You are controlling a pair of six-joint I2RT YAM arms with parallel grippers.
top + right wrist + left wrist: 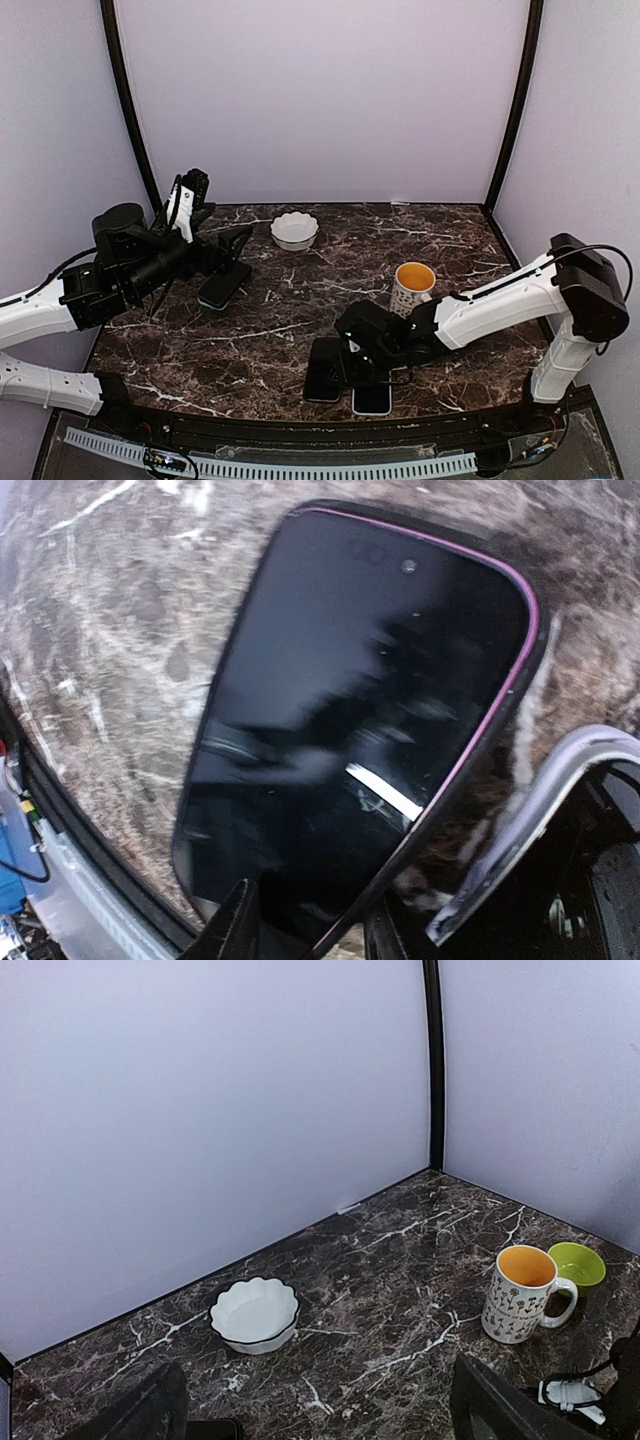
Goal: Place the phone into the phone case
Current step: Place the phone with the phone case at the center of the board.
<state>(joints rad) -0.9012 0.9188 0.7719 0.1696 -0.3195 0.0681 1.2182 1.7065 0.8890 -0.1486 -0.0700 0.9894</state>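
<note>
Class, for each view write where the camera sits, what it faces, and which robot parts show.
Top external: high behind the robot, looking down on the table; left arm and right arm show.
Left wrist: raised, facing the back wall, bowl and mug; own fingers show.
Right wrist: close over a phone; own fingers show.
Top and left wrist share bowl and mug.

Top external looks down from high behind the near edge over the whole table (300, 310). Left wrist, raised at the left, faces the back wall (200, 1110), sharing bowl (254, 1315) and mug (515, 1305) with it. Right wrist sits very close over a dark glossy phone (350, 730)
</note>
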